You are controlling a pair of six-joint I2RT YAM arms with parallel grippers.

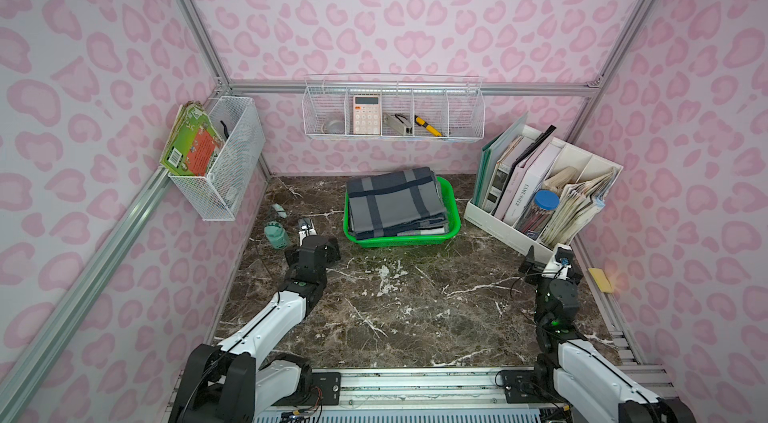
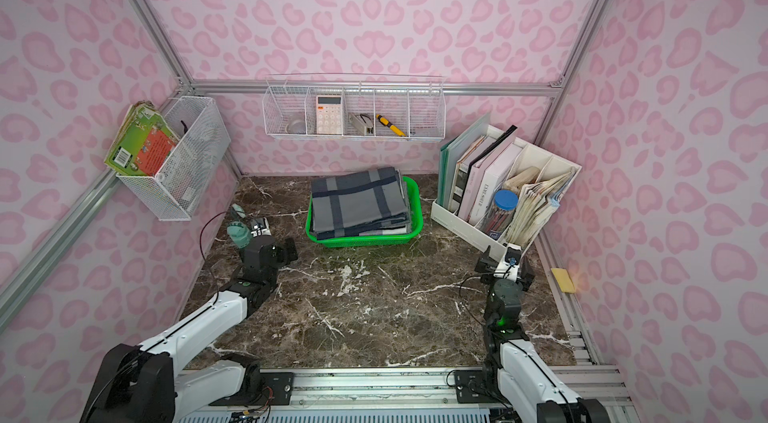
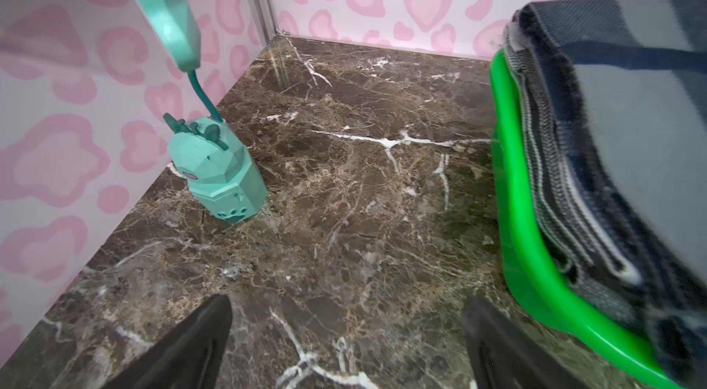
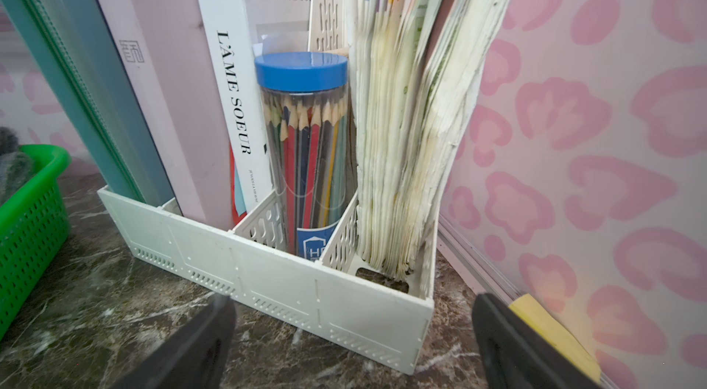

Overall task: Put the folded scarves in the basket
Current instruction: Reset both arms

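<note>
The folded scarf [image 1: 397,200] is found inside the basket [image 1: 399,240], lying flat as a thick stack that stands above the rim. Its long axis runs approx. left-to-right of the basket, slightly skewed. On the L-arm side the stack laps over the basket rim. The left gripper [image 3: 348,297] is seen fully spread w/ nothing between the fingers. It hangs just off the basket's front-L corner, aimed past that side toward the teal lamp [image 3: 214,176], so the scarf lies ahead of it and to its right. The right gripper [image 4: 354,296] is likewise wide apart and empty. It is positioned well off the basket's R side, facing the file organiser [image 1: 540,192]. The L arm is thus the nearer one. Placement is judged complete. Should the overhanging edge need tucking, an approach by the L arm across the basket's short side is indicated.
</note>
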